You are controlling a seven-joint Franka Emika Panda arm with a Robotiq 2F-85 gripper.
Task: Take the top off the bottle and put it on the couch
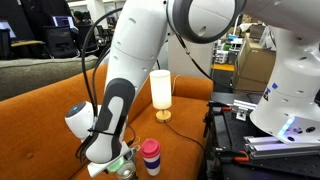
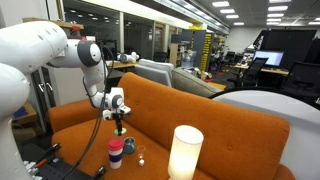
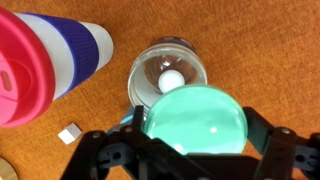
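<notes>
Clear bottle [image 3: 150, 58]: mouth open, one white ball [image 3: 173, 80] inside. Striped cup [image 3: 45, 60], pink lid on, at 10 o'clock of bottle; contents hidden. Teal top [image 3: 195, 110] off the bottle, at 5 o'clock of its mouth, overlapping the rim in wrist view. Gripper [image 3: 192, 135] clamped around the top, a finger on each side. Arm [image 1: 112, 108] bent down over orange couch [image 1: 40, 120], gripper pointing down. Count: 1 bottle, 1 top, 1 cup, 1 small white cube [image 3: 68, 134], 1 white lamp [image 1: 160, 90]
</notes>
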